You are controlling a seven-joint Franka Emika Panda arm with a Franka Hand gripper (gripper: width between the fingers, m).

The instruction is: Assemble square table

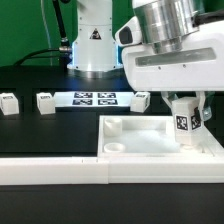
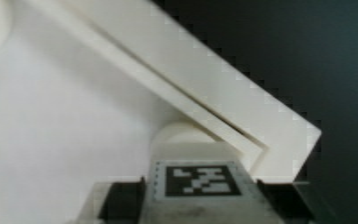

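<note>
The square table top (image 1: pixel 150 137), a white tray with a raised rim, lies at the exterior view's right, with a round socket (image 1: pixel 117 147) in its near corner. My gripper (image 1: pixel 183 112) hangs over the top's near right corner, shut on an upright white tagged leg (image 1: pixel 183 122). In the wrist view the leg (image 2: pixel 201 182) sits between my dark fingers (image 2: pixel 119 200), pressed on both sides. It is just above a corner socket (image 2: pixel 185 135) beside the rim (image 2: pixel 211 90). Whether the leg touches the socket I cannot tell.
Two loose legs (image 1: pixel 10 102) (image 1: pixel 45 101) lie at the back left and a third (image 1: pixel 140 98) lies behind the top. The marker board (image 1: pixel 95 99) lies between them. A long white border rail (image 1: pixel 50 170) runs along the front. The robot base (image 1: pixel 92 40) stands behind.
</note>
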